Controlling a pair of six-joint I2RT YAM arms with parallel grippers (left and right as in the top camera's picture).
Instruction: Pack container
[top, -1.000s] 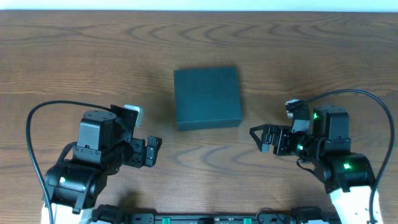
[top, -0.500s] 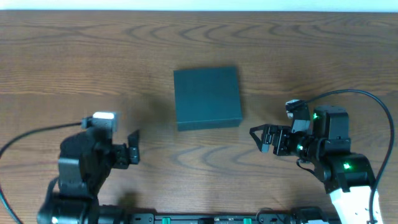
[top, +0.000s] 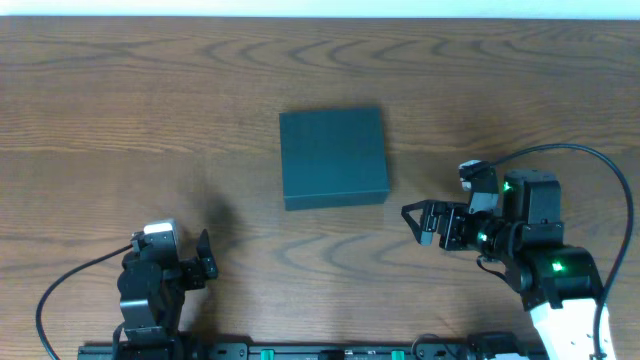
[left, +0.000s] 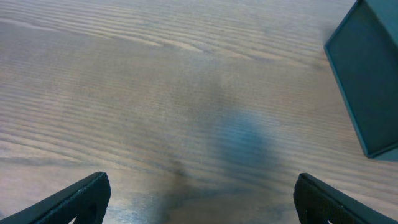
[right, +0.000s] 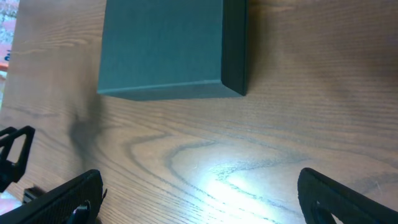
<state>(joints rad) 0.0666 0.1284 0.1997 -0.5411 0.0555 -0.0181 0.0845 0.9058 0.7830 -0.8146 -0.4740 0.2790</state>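
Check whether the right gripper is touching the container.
Apart. The overhead view shows bare table between the open right gripper and the container.

The box (top: 333, 157), ahead of both grippers and between them, is a plain dark teal-green with no markings; its side faces look a shade darker. The table (top: 120, 90) under the grippers is mid-brown wood with wavy, looping grain lines. The left gripper (top: 204, 260) and right gripper (top: 416, 226) are black. Behind the right gripper, small green lights (top: 553, 267) glow on the black arm, and a black cable (top: 600, 165) loops away.
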